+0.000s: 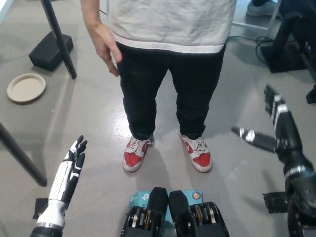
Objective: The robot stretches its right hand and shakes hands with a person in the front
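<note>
A person in a grey shirt, black trousers and red-and-white shoes stands straight in front of me. The person's hand hangs loose at their side, upper left of the head view, holding nothing. My black right hand is low at the right edge, open with its fingers spread, well apart from the person. At the lower left my white left hand rests with fingers straight, open and pointing forward.
A beige round plate lies on the grey floor at the left. A black stand pole with a separate block behind it rises at the upper left, and another dark bar crosses the left edge. Black equipment and cables fill the upper right.
</note>
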You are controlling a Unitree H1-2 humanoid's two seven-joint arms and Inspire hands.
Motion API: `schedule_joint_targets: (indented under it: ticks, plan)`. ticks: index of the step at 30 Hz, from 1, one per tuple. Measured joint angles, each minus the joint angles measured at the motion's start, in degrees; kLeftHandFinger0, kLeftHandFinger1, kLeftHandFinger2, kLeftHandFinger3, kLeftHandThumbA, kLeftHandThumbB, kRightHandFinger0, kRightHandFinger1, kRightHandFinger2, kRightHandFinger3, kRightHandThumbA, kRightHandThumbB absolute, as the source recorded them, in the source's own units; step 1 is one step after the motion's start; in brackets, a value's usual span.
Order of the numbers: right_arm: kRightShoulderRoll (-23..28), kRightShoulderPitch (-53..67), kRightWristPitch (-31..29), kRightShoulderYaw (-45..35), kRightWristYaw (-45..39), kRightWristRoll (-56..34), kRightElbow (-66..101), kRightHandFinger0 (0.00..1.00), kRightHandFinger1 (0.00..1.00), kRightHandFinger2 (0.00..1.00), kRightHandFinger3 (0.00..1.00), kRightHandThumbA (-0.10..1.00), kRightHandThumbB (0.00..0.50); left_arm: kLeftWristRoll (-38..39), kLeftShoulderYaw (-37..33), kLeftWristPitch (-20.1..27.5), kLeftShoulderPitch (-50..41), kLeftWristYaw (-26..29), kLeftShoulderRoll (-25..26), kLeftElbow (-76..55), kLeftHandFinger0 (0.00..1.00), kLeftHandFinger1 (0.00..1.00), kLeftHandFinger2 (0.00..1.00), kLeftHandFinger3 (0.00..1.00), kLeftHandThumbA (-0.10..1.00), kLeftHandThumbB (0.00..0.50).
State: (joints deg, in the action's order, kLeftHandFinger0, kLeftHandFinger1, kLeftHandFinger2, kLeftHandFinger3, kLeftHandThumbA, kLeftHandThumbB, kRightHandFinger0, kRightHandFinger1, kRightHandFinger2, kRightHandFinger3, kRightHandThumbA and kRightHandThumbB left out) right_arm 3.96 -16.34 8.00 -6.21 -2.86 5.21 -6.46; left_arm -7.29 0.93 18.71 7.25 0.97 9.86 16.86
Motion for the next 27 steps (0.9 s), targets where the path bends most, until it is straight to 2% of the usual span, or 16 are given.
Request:
schedule_joint_targets:
  ticks: [3,4,5,6,10,11,12,14,17,20,23,24,27]
  plan:
    - [0.0,1.8,-2.8,-0.3,0.0,-0.7,-5.8,1.00,1.00,1.00,1.00,1.00,0.219,0.7,-0.1,0.0,0.0,-0.5,0.0,0.0,1.00,1.00,1.00,1.00,1.00,0.141]
    - [0.0,2.1,-3.5,-0.4,0.0,-1.0,-7.3,1.00,1.00,1.00,1.00,1.00,0.243,0.9,-0.1,0.0,0.0,-0.7,0.0,0.0,1.00,1.00,1.00,1.00,1.00,0.211]
    - [0.0,2.4,-4.3,-0.4,0.0,-1.2,-8.6,1.00,1.00,1.00,1.00,1.00,0.248,1.2,-0.1,0.0,0.0,-0.9,0.0,0.0,1.00,1.00,1.00,1.00,1.00,0.251]
    - [0.0,2.6,-5.2,-0.4,-0.1,-1.5,-10.0,1.00,1.00,1.00,1.00,1.00,0.217,1.6,-0.1,-0.1,0.0,-1.2,0.0,0.0,1.00,1.00,1.00,1.00,1.00,0.254]
    - [0.0,2.9,-8.6,-0.1,-0.8,-2.6,-13.4,1.00,1.00,1.00,1.00,1.00,0.214,2.8,-0.1,-0.5,0.0,-2.7,0.0,0.0,1.00,1.00,1.00,1.00,1.00,0.247]
    - [0.0,2.9,-9.5,0.0,-1.1,-2.8,-13.9,1.00,1.00,1.00,1.00,1.00,0.186,3.2,-0.2,-0.7,0.0,-3.0,0.0,0.0,1.00,1.00,1.00,1.00,1.00,0.210]
    - [0.0,2.9,-10.1,0.1,-1.2,-2.9,-14.1,1.00,1.00,1.00,1.00,1.00,0.179,3.5,-0.2,-0.8,0.0,-3.2,0.0,0.0,1.00,1.00,1.00,1.00,1.00,0.184]
    - [-0.1,2.9,-11.8,0.3,-1.2,-3.2,-14.4,1.00,1.00,1.00,1.00,1.00,0.190,4.1,-0.1,-1.3,0.0,-3.8,0.0,-0.2,1.00,1.00,1.00,1.00,1.00,0.164]
    - [-0.4,2.9,-14.8,0.7,-1.2,-3.7,-14.9,1.00,1.00,1.00,1.00,1.00,0.192,4.7,-0.1,-1.8,0.0,-4.5,0.0,-0.3,1.00,1.00,1.00,1.00,1.00,0.161]
    - [-0.4,2.9,-16.9,0.8,-1.2,-4.1,-15.5,1.00,1.00,1.00,1.00,1.00,0.174,5.0,0.0,-1.9,0.0,-4.7,0.0,-0.2,1.00,1.00,1.00,1.00,1.00,0.125]
    - [-0.4,2.9,-18.2,0.8,-1.1,-4.4,-16.5,1.00,1.00,1.00,1.00,1.00,0.163,5.1,0.1,-1.8,0.0,-4.7,-0.1,0.0,1.00,1.00,1.00,1.00,1.00,0.112]
    - [-0.4,2.9,-18.6,0.9,-1.1,-4.4,-16.9,1.00,1.00,1.00,1.00,1.00,0.145,5.1,0.1,-1.7,0.0,-4.7,-0.1,0.1,1.00,1.00,1.00,1.00,1.00,0.110]
    - [-0.4,2.9,-19.4,1.1,-1.0,-4.5,-17.7,1.00,1.00,1.00,1.00,1.00,0.168,5.2,0.2,-1.5,0.0,-4.7,-0.1,0.3,1.00,1.00,1.00,1.00,1.00,0.105]
